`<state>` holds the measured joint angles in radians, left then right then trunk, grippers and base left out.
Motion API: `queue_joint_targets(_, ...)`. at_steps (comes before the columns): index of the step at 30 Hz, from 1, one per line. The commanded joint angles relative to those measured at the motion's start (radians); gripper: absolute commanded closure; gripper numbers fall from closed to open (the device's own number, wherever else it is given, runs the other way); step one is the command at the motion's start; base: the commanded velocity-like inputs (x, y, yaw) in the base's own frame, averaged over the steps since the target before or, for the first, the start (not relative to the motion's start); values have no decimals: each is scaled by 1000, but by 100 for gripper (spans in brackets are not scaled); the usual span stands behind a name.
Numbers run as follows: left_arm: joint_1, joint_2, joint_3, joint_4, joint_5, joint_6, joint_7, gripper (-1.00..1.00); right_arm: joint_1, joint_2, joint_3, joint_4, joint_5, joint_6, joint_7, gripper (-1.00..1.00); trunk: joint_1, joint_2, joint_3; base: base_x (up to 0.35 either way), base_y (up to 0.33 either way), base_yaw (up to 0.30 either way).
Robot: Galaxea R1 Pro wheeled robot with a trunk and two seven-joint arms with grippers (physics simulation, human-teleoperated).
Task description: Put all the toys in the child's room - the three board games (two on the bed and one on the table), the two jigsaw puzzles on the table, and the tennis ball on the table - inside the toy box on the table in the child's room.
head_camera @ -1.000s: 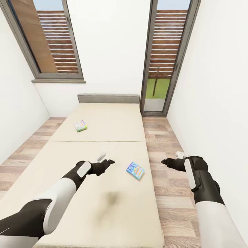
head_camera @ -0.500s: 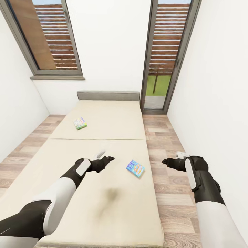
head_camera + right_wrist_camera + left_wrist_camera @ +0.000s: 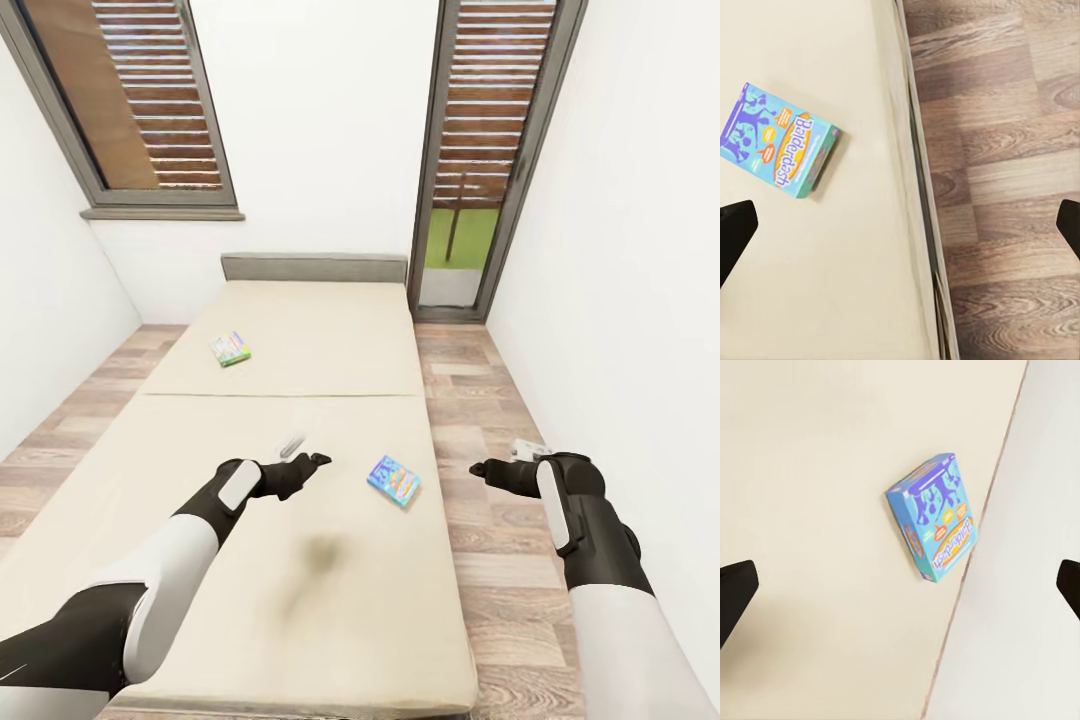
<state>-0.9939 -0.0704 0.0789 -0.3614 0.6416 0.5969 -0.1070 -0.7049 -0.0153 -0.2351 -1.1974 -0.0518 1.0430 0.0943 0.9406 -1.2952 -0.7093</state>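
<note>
Blue board game [image 3: 393, 481]: flat on bed [image 3: 300, 350], right edge; long axis toward 4 o'clock. Left gripper [image 3: 303, 466] nearer, box at its 3 o'clock. Both grippers' fingers wide, empty; right gripper [image 3: 487, 467] over floor [image 3: 480, 400].

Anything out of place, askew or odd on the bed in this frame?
Two board games lie loose on the bed: a blue Balderdash box skewed near its right edge, and a green-edged box farther up, also angled. A dark smudge marks the mattress; I cannot tell its cause.
</note>
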Motion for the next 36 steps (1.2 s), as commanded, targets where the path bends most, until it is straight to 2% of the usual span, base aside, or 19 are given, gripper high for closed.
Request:
queue_joint_targets(1,0,0,8,-1,-3,7,-2,-100,-1,0,-1,-1,-4,4,1,-100,4,-8,-6,0,0,0)
queue_joint_targets(7,2,2,7,-2,-5,9,-2,-100,-1,0,-2,-1,-4,4,1,-100,27,-50,-34,0,0,0)
queue_joint_targets(26,17,4,5,-3,-9,7,-16,-100,0,0,-2,-1,-6,4,1,-100,27,-50,-65,0,0,0)
queue_joint_targets(36,28,2,3,1,-16,-9,-4,-100,-1,-3,-5,-2,-6,4,1,-100,27,-50,-82,0,0,0)
